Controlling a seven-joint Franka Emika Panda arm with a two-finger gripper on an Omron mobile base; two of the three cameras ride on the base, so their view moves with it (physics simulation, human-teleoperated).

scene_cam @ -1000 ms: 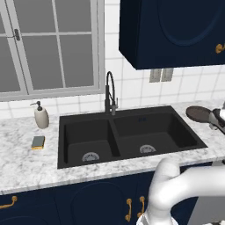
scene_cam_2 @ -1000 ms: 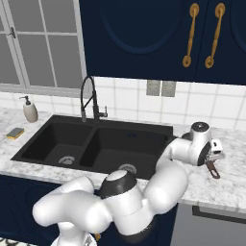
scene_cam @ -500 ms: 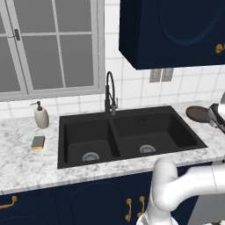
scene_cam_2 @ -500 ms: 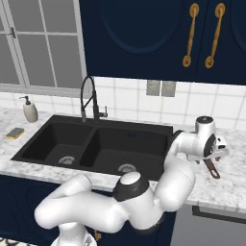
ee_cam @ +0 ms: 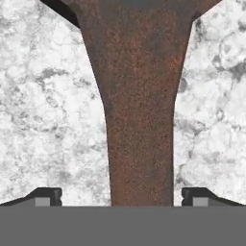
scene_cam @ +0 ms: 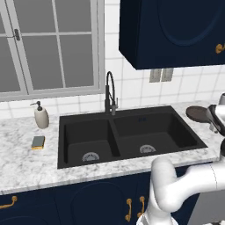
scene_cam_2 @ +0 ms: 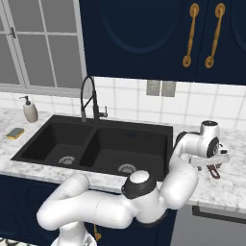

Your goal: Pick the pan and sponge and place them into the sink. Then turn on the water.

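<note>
Hand (ee_cam: 122,196) is spread wide, fingertips (ee_cam: 48,196) either side of the pan (scene_cam: 197,114) handle, not pinching it. Pan sits on the marble table (ee_cam: 43,120), right of the sink (scene_cam: 127,134).

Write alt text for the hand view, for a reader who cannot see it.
Close-up looking down on the rusty brown handle of the frying pan, which runs up the middle of the frame over a white and grey marble counter. The claw is open, one dark fingertip on each side of the handle with a gap to it.
</note>
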